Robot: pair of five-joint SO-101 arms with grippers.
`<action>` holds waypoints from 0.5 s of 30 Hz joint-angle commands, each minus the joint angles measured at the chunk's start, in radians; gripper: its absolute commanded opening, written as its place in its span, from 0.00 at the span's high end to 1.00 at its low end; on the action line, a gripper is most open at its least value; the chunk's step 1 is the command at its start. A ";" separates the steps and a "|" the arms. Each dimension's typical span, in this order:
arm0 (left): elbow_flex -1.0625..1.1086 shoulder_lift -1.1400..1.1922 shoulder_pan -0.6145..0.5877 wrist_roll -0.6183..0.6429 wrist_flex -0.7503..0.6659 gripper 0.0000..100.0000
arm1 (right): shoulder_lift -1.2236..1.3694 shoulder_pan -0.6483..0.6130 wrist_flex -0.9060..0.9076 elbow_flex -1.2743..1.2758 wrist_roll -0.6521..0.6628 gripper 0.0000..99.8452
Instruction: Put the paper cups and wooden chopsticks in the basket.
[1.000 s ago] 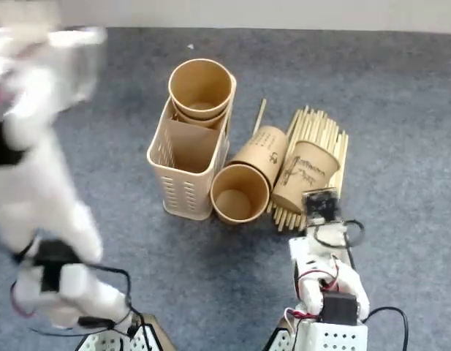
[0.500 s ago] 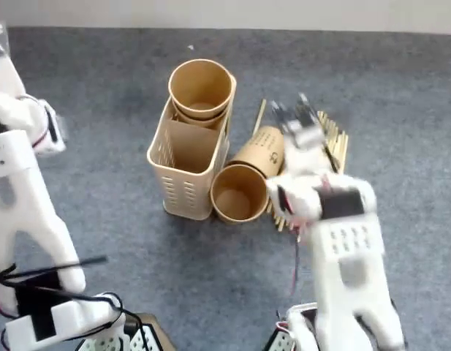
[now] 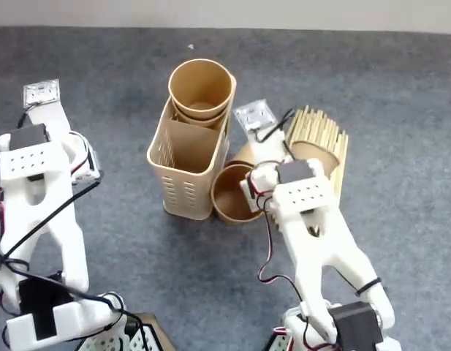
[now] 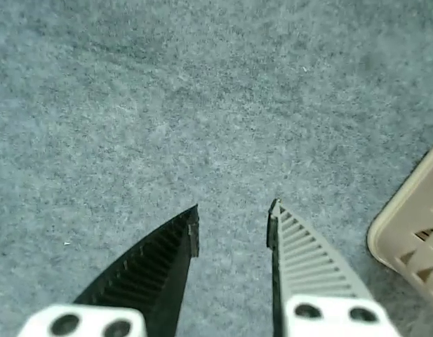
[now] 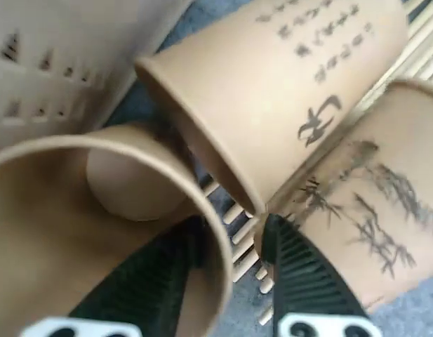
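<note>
Now the right gripper (image 5: 234,228) hangs with its ridged jaws a little apart, clamping nothing. The thin rim of a tipped paper cup (image 5: 97,210) runs between them. A second cup (image 5: 293,84) and a third cup (image 5: 363,210), both printed, lie on round wooden chopsticks (image 3: 324,131) at 3 o'clock from the slotted plastic basket (image 3: 183,179). Stacked cups (image 3: 201,88) stand in its 12 o'clock end. At its 9 o'clock the left gripper (image 4: 234,214) gapes over grey carpet (image 4: 202,84), holding nothing. From above, the right arm (image 3: 313,219) hides parts of the lying cups.
</note>
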 commanded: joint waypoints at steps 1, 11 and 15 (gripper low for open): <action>0.004 -0.033 0.018 0.009 -0.025 0.81 | -0.008 -0.004 -0.035 0.024 -0.011 1.00; 0.097 -0.039 0.018 0.011 -0.152 0.81 | -0.008 0.110 0.297 -0.444 -0.009 0.99; 0.097 -0.035 0.018 0.011 -0.157 0.81 | 0.001 0.110 0.541 -0.921 -0.009 0.99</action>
